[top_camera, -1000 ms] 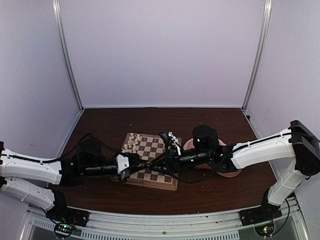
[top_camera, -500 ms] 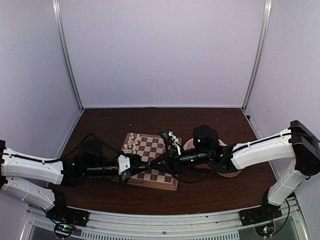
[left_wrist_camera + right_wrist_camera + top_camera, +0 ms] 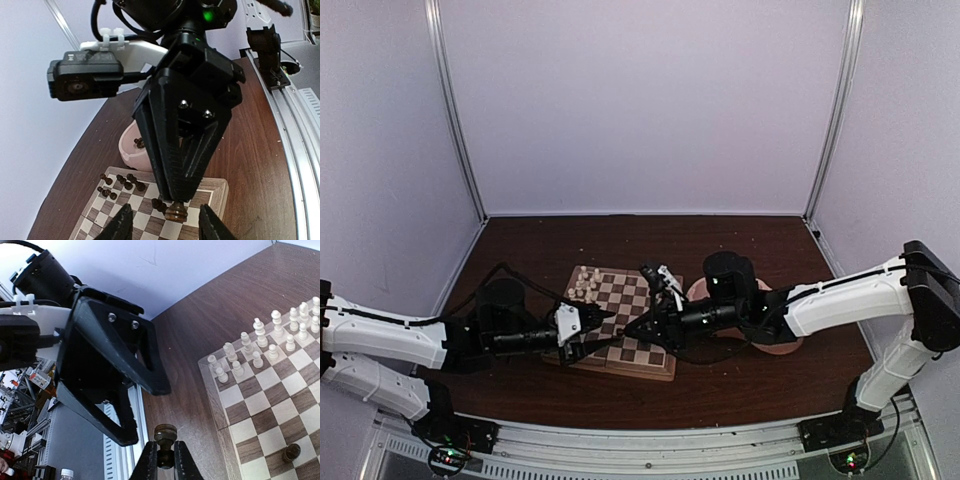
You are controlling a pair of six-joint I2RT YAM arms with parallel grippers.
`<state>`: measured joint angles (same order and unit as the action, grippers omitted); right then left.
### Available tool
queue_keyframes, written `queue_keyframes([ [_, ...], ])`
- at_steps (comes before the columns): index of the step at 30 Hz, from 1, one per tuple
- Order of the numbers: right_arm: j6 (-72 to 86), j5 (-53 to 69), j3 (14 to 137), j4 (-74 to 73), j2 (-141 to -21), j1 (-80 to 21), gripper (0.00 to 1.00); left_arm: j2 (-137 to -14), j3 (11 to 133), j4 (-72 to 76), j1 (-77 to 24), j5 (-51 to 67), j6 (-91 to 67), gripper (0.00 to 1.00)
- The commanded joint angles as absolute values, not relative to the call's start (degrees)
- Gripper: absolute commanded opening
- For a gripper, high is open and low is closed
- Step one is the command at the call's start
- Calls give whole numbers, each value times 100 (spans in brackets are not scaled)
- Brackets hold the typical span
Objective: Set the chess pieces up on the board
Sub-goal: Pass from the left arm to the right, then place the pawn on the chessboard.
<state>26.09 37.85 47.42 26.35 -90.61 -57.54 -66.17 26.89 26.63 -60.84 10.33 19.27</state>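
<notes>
This looks like a handover: 1 dark piece passes from the left arm to the right arm, low over the near part of the board. I cannot tell whether its base touches the wood.

To do this step well, I think the left arm should pull straight back along its own line. It should not swing sideways, because the piece stands between its 2 tips. The right arm should lift only when the tips are clear of it. After that it should carry the piece upright toward the side where the other dark pieces stand, next to the pink bowl. It should come down onto a free square from above, so that no neighbour is knocked. The grip is narrow and the piece is small and round, so a slow move is safer than a fast one.

The left fingers stand partly open, 1 on each side of the piece, and they hold nothing. The gap to the piece is small on both sides.

The right fingers are closed tight on the dark piece, which sticks out between the 2 tips.

The cream pieces stand in rows at the far left side of the board. 1 more dark piece stands alone on a square near the right fingers.
</notes>
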Motion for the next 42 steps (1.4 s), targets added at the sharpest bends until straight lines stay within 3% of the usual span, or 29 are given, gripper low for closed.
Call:
queue_keyframes([
  [1, 2162, 3139, 5211, 1365, -8776, -5639, 3, -6603, 2651, 3165, -6098, 674, 1711, 50],
  [5, 1493, 2690, 6275, -789, -9085, -5590, 0, -6574, 2606, 3302, -6091, 461, 1510, 55],
  [12, 1142, 1630, 7782, -2750, -9770, -5590, 0, -6478, 2614, 3209, -6024, -403, 1116, 62],
  [24, 953, 366, 10372, -5208, -11443, -5594, 2, -6330, 2860, 2512, -5830, -2953, -722, 97],
  [32, 999, -350, 11832, -6227, -12568, -5590, 3, -6295, 3545, 545, -5208, -2877, -2300, 98],
  [42, 782, -455, 12488, -6558, -13172, -5565, 6, -6415, 3620, 387, -4983, -2502, -2480, 98],
])
